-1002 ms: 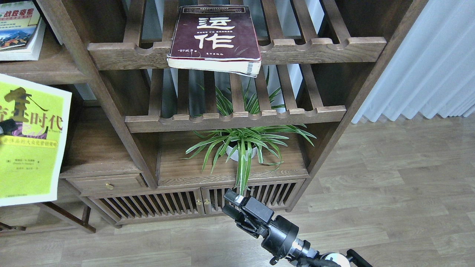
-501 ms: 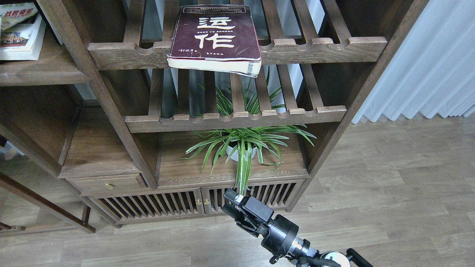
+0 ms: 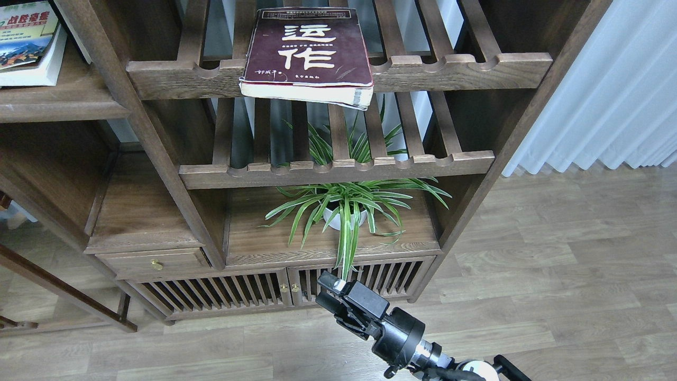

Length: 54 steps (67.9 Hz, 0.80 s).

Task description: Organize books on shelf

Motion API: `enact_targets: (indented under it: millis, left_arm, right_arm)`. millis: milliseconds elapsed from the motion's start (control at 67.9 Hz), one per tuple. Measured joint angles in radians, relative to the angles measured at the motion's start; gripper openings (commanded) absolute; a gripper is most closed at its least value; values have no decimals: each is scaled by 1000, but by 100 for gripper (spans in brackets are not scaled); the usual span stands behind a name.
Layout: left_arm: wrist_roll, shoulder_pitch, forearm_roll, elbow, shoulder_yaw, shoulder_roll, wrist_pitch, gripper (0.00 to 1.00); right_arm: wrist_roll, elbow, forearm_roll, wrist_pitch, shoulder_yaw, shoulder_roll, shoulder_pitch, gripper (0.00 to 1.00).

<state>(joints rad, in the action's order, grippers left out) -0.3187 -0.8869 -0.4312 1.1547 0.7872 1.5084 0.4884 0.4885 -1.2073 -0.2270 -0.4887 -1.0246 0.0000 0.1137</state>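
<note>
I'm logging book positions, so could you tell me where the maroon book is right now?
In the head view, the maroon book lies flat at top centre on the upper slatted rack, overhanging its front rail.

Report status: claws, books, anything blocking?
Right claw low, holding nothing; left out of view. Maroon book overhangs top slatted rack. Two books stacked on solid shelf. Path clear.

Right gripper (image 3: 329, 292) low, fingers close together

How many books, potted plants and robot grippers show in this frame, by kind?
Books: 3, namely the thick maroon paperback on the slatted rack, and a colourful book stacked on a white book on the solid shelf board.
Potted plants: 1.
Grippers: 1, the right gripper.
Total: 5.
</note>
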Motion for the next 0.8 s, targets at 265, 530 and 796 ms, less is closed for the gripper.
enact_targets:
  millis: [265,530,796]
  left_arm:
    - [-129,-142,19,-116,-6,-216,0,0]
    - [-169,-251,25,-186,-45,-327,0,0]
    - [-170,-326,47,-312,-52,-437,0,0]
  right_arm:
    - [0,-2,0,0,0,0,1,100]
    - [0,-2,-1,0,-3,0,4,100]
    - [0,-2,-2,0,-2,0,5,100]
